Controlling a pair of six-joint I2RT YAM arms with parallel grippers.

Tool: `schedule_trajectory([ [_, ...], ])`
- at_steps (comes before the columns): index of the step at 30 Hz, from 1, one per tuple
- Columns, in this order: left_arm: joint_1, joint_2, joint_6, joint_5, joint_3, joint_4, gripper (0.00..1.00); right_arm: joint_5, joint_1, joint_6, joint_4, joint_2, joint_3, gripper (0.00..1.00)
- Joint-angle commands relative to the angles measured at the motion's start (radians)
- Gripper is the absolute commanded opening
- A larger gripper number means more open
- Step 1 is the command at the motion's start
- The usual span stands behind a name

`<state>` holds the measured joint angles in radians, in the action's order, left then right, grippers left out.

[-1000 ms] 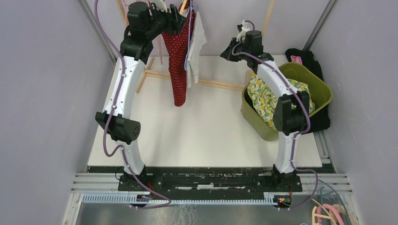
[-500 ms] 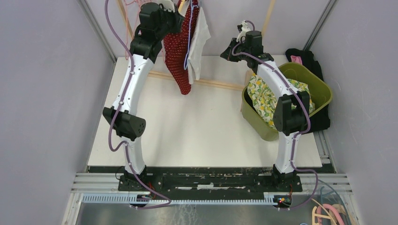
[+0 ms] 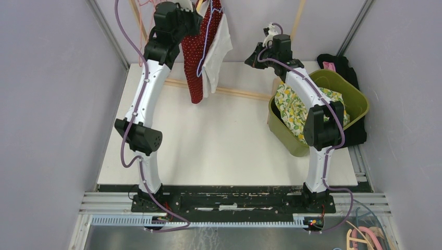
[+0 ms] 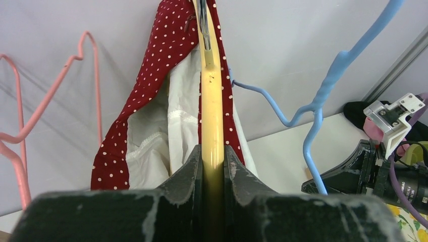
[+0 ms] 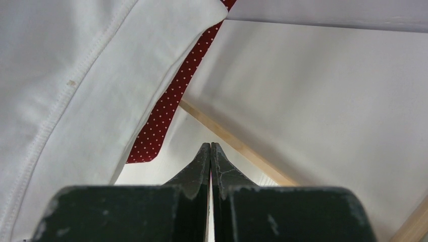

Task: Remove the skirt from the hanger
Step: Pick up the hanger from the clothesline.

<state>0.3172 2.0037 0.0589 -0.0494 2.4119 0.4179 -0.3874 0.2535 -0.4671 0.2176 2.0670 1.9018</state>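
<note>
The red skirt (image 3: 194,62) with white dots and a white lining (image 4: 151,146) hangs on a yellow hanger (image 4: 212,96) at the back of the table. My left gripper (image 4: 213,151) is shut on the hanger's yellow bar, seen high at the back in the top view (image 3: 192,20). The skirt (image 4: 151,85) drapes both sides of the bar. My right gripper (image 5: 210,145) is shut with nothing in it, to the right of the skirt (image 5: 161,116) and clear of it, near the back right (image 3: 259,56). White fabric (image 5: 65,91) fills its left view.
A green bin (image 3: 354,101) with yellow floral cloth (image 3: 292,107) stands at the right, black cloth (image 3: 339,65) behind it. A wooden rack rail (image 3: 237,93) crosses the back of the table. A blue hanger (image 4: 323,101) and a pink hanger (image 4: 20,136) hang beside the skirt.
My left gripper has closed on the yellow hanger and its arm has barely moved. The skirt has swung a little. The right arm has not moved.
</note>
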Motion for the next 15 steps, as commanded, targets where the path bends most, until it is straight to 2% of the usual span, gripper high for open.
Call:
schedule_trajectory([
  [1, -0.011, -0.003, -0.060, 0.045, 0.086, -0.203, 0.03, 0.004, -0.008, 0.007, -0.056, -0.070, -0.004, 0.02],
  [15, -0.010, -0.051, -0.119, 0.074, 0.129, -0.215, 0.03, -0.001, -0.008, 0.001, -0.065, -0.065, -0.013, 0.02],
])
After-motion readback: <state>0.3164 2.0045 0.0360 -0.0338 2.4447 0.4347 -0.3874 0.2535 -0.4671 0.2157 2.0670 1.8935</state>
